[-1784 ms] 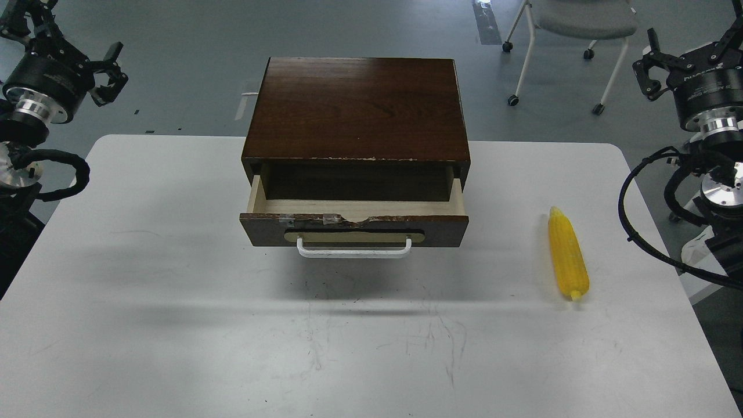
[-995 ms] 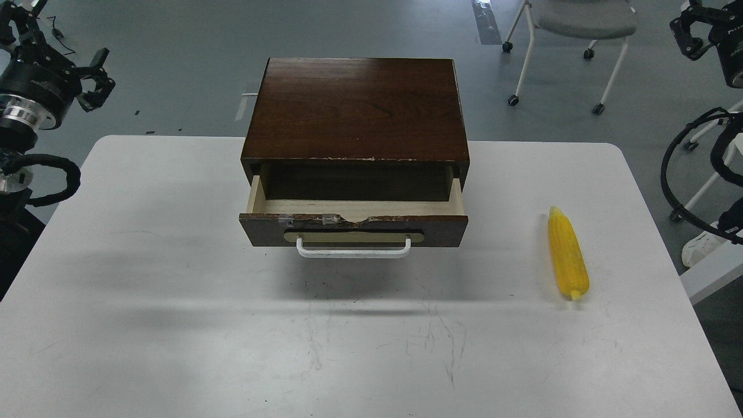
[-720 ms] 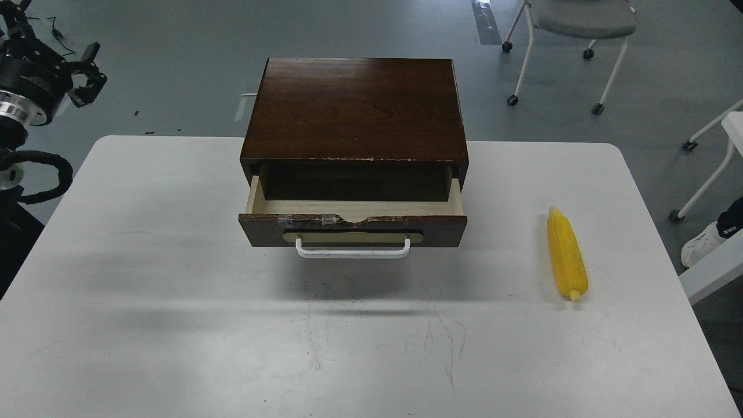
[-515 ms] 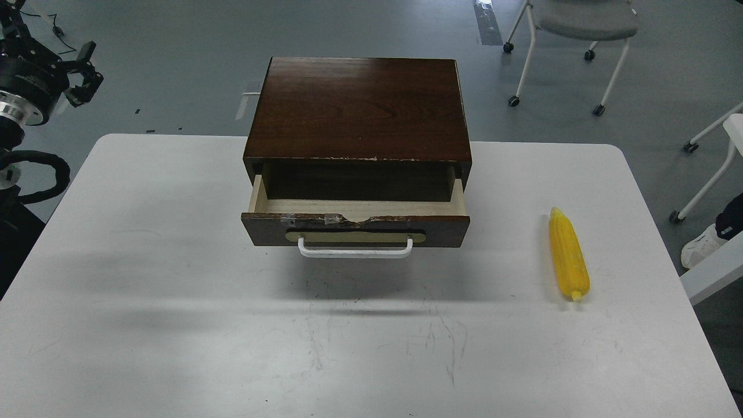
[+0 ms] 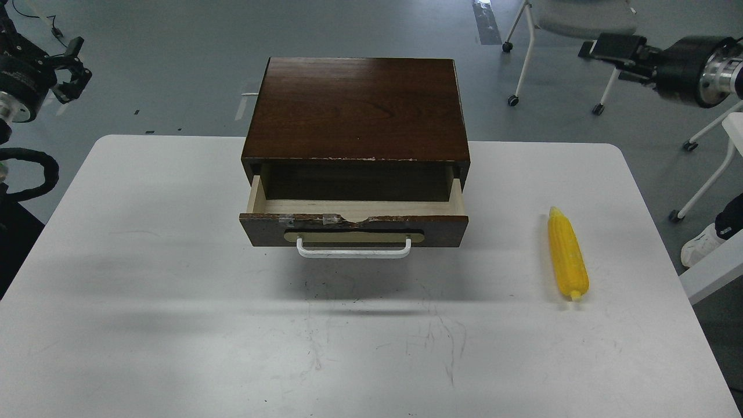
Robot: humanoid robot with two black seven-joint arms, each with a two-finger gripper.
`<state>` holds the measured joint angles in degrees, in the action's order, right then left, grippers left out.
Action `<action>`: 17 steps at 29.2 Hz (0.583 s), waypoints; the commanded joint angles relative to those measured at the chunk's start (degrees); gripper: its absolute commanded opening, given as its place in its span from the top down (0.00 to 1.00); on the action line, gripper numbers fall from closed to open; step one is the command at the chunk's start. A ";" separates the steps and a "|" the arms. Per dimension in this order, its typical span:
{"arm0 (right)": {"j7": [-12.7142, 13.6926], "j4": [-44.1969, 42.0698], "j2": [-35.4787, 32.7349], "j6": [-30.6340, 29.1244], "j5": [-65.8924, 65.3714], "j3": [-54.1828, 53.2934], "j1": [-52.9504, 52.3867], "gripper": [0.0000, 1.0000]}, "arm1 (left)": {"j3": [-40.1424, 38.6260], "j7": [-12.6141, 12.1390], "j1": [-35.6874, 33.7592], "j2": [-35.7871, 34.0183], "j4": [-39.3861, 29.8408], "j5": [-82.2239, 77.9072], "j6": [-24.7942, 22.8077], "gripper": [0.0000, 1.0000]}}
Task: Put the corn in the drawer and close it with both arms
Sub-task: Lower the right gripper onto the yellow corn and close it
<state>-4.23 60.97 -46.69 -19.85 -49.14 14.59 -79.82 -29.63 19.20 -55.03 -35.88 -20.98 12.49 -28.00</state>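
Note:
The yellow corn [image 5: 567, 253] lies on the white table [image 5: 174, 302] at the right, tip pointing away, stub end toward me. The drawer [image 5: 354, 229] of the dark brown cabinet [image 5: 357, 107] is pulled partly out; its pale wood inside shows nothing in it. My left gripper [image 5: 78, 62] hangs off the table's far left corner, open and empty. My right gripper [image 5: 612, 49] reaches in from the upper right, pointing left, high beyond the table and far from the corn; its fingers cannot be told apart.
A grey office chair [image 5: 580, 23] on castors stands on the floor behind the table at the right. A white table edge [image 5: 717, 267] and a person's shoe [image 5: 702, 244] are at the far right. Black cables [image 5: 35, 174] loop at the left edge.

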 commanded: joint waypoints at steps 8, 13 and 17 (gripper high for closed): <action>1.59 2.23 2.92 2.44 -9.22 2.99 10.30 0.00 | 0.10 1.19 0.71 -0.59 0.06 -0.01 0.00 0.02; 1.94 1.79 4.50 2.62 -9.22 2.99 12.76 0.04 | 0.10 1.19 0.97 -0.59 0.15 -0.01 0.00 0.02; 4.13 0.65 5.56 2.71 -9.22 2.99 13.90 0.13 | 0.10 1.80 1.32 -0.51 0.24 -0.01 0.00 0.02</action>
<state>-1.54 62.38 -41.84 -17.21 -58.40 17.59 -66.61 -29.53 20.50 -53.85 -36.48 -20.82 12.48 -28.00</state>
